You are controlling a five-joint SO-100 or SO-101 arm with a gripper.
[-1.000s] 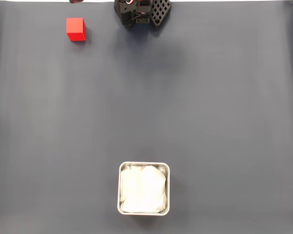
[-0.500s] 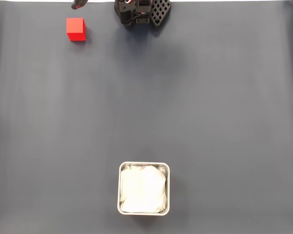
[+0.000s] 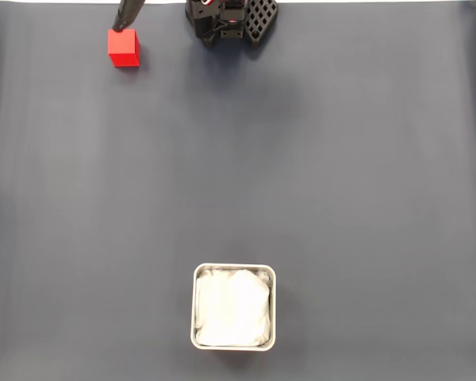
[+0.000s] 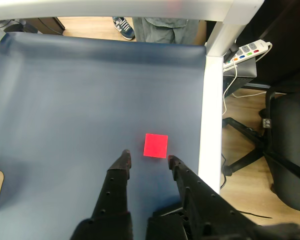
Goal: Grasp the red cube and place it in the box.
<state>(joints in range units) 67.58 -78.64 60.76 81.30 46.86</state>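
Note:
The red cube rests on the dark blue mat at the far upper left of the fixed view. In the wrist view the red cube lies just past my fingertips, slightly right of the gap. My gripper is open, its black fingers spread a little wider than the cube, with nothing between them. From the fixed camera, the gripper reaches down from the top edge, right above the cube. The box, with its metal rim and white lining, stands near the bottom centre, far from the cube.
The arm's black base sits at the top centre. In the wrist view the mat ends at a white table edge just right of the cube. Beyond it are a power strip, an office chair and a person's legs.
My gripper has come further into the fixed view from the top edge, moving down towards the red cube. Cube and box have not moved.

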